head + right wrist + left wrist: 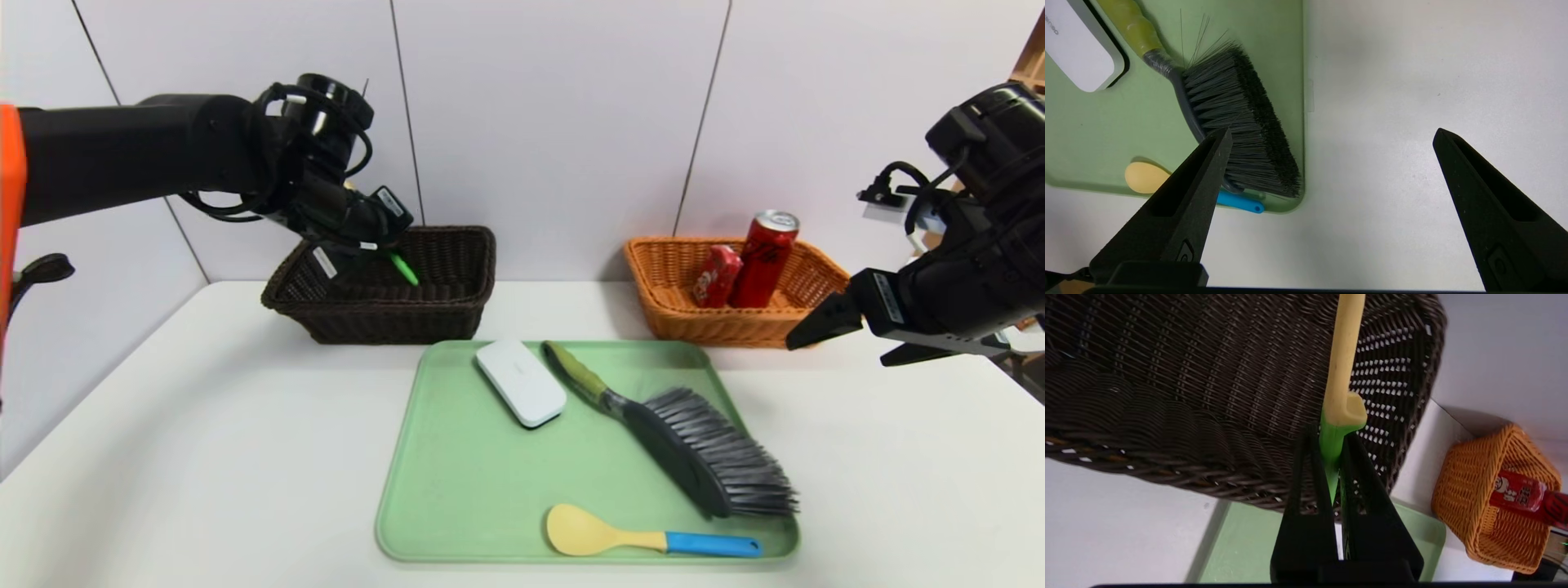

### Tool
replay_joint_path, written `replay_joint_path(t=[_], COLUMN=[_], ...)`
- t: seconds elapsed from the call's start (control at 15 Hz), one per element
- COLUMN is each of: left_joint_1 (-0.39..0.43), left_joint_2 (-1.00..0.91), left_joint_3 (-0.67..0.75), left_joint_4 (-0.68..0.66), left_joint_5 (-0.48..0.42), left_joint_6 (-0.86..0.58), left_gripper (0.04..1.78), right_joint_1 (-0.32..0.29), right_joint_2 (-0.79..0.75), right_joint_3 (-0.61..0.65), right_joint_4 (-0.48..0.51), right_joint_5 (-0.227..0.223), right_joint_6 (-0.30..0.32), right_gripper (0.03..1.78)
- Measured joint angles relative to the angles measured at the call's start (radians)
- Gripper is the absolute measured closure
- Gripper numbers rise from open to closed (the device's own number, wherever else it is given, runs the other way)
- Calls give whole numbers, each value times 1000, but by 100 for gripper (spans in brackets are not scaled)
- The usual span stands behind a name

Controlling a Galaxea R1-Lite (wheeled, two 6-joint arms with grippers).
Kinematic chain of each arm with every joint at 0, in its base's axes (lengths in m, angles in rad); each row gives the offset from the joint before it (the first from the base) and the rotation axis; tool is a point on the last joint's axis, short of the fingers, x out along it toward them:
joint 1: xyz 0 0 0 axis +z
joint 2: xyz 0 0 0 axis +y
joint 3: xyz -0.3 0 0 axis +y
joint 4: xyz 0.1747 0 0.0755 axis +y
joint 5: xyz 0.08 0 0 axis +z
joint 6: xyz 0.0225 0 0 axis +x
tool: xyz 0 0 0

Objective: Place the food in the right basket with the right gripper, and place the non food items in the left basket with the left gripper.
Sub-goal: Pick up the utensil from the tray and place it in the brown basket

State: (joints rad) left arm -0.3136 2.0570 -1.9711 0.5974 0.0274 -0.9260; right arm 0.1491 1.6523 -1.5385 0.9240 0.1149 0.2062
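Fork-spoon [1342, 375], clamped by your left gripper [1333, 457] over the dark basket [1167, 375], shows best at the wrist. Your right gripper [1331, 163] gapes empty above the white table [1392, 81].

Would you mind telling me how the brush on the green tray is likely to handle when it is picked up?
The brush probably lifts as one stiff piece, since its handle and back look rigid. Its grey bristles splay unevenly, so they would likely bend under a squeeze. Gripped by the slim green handle, it may tilt toward the bulkier bristle end. It lies flat on the tray, so rolling seems unlikely.

My left gripper [1331, 473] pinches the green-handled yellow fork-spoon [1340, 375] over the dark left basket [424, 306]; can [763, 257] and packet [717, 276] stand in the orange right basket [735, 322].
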Motion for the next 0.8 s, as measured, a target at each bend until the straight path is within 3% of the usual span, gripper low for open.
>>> replay_joint_path(t=[0.6,0.8], left_joint_1=[43,50], left_joint_2=[40,39], left_joint_3=[-2,3], left_joint_4=[-74,-39], left_joint_5=[-16,-19], left_joint_6=[-12,-9], left_gripper=[171,171], right_joint_1=[7,9], right_joint_2=[-1,-6], right_joint_3=[10,12], right_joint_4=[-1,0], right_joint_5=[1,0], right_joint_6=[1,1], right_gripper=[11,11])
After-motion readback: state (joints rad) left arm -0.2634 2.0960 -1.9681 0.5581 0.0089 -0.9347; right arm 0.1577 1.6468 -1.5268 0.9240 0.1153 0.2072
